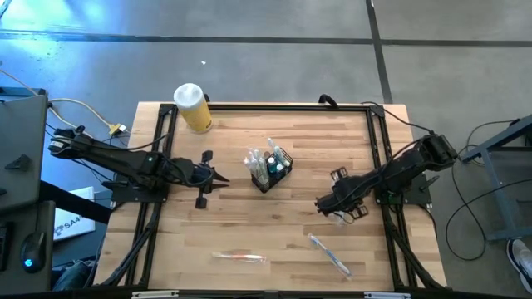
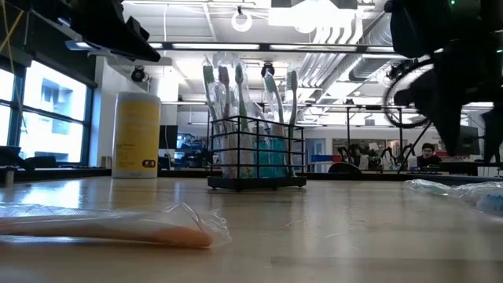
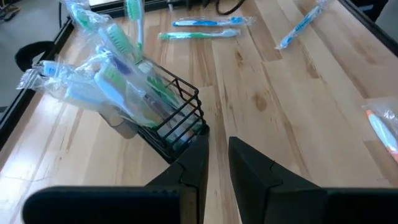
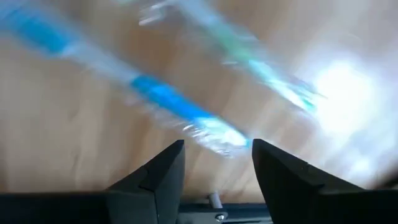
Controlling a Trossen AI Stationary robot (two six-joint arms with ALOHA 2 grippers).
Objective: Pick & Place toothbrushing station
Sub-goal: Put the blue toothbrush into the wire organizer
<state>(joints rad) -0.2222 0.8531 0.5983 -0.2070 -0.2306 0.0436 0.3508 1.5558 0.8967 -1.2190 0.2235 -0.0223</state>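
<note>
**Mia:** Toothbrushing station, where is it?

**Ben:** It sits in the middle of the surface. It is a little black wire box. Wrapped toothbrushes stand up in it and lean a bit.

**Mia:** Which arm is closer to it?

**Ben:** The left one. The left end effector is just to the left of the box, and it points right at it. The right end effector is to the right of the box and a bit nearer, and it is farther from the box.

**Mia:** Is the left end effector holding something?

**Ben:** No. Its two fingers are almost together, with only a thin gap. Nothing is in the gap.

**Mia:** And the right one?

**Ben:** Its fingers are partly open. It hangs over a wrapped blue toothbrush that lies on the surface. It is not pinching it.

**Mia:** How does the box lie?

**Ben:** It is turned a bit, so it is not straight with the edges of the surface. From the left wrist view, one corner of the box faces the left end effector, not a flat side.

**Mia:** So what does the next move need?

**Ben:** I think the left arm should go right, because it is the close one. Its fingers would have to spread first, then close on a wire wall. The corner could make that tricky.
</note>
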